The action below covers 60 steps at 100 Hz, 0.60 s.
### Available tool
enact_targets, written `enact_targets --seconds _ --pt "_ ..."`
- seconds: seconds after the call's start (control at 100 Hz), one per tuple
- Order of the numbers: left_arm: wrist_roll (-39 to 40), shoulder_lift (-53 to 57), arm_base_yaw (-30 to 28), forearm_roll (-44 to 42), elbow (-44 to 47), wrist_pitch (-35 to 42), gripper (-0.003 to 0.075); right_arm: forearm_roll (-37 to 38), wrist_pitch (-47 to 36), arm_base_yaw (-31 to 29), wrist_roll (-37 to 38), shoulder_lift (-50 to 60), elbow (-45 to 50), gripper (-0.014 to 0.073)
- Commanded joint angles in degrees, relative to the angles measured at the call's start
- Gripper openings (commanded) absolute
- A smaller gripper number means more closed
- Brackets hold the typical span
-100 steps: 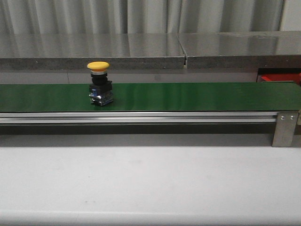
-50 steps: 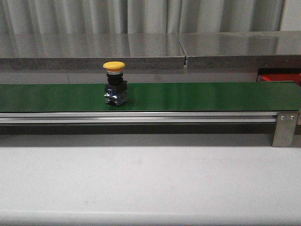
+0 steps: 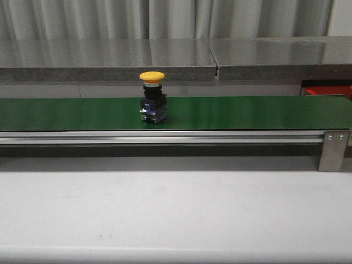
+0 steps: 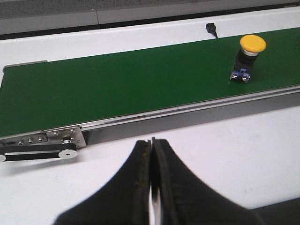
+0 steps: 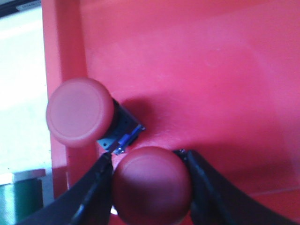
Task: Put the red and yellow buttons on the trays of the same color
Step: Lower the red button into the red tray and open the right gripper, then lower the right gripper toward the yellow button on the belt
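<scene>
The right gripper (image 5: 150, 187) is gripping a red button (image 5: 151, 185) over the red tray (image 5: 211, 70), while the left gripper (image 4: 152, 187) is sitting clenched near the belt (image 4: 117, 89).

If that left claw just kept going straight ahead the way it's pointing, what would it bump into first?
Probably the conveyor's metal side rail, then the green belt. The shut left gripper points well aside of the yellow button, though depth is hard to judge.

Conveyor belt (image 3: 231, 113) seen as smooth, faintly glossy green; side rail (image 3: 165, 137) brushed metal; red tray (image 5: 197, 70) glossy plastic.
</scene>
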<state>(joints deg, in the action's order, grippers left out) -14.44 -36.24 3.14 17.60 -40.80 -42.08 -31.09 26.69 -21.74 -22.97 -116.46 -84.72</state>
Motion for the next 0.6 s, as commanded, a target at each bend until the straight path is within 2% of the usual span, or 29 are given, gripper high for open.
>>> enact_targets --seconds 0.0,0.19,0.24,0.36,0.41,0.47,0.59 --pt "0.1 0.1 0.5 1.0 -1.6 3.5 -0.0020 -1.6 -3.0 0.6 -0.1 2.9 -2.0 0.0141" --pt "0.1 0.1 0.5 1.0 -1.6 3.5 -0.0020 -1.6 -4.1 1.8 -0.2 2.8 -2.0 0.0170" --pt "0.1 0.1 0.5 1.0 -1.6 3.5 -0.0020 -1.6 -3.8 1.8 -0.2 2.8 -2.0 0.0234" --pt "0.1 0.1 0.5 1.0 -1.6 3.5 -0.0020 -1.6 -3.0 1.6 -0.2 2.9 -2.0 0.0514" --pt "0.1 0.1 0.5 1.0 -1.6 3.5 -0.0020 -1.5 -2.7 1.6 -0.2 3.0 -2.0 0.0590" --pt "0.1 0.1 0.5 1.0 -1.6 3.5 -0.0020 -1.0 -2.3 1.6 -0.2 3.5 -2.0 0.0631" --pt "0.1 0.1 0.5 1.0 -1.6 3.5 -0.0020 0.3 -2.3 1.6 -0.2 5.0 -1.9 0.0624"
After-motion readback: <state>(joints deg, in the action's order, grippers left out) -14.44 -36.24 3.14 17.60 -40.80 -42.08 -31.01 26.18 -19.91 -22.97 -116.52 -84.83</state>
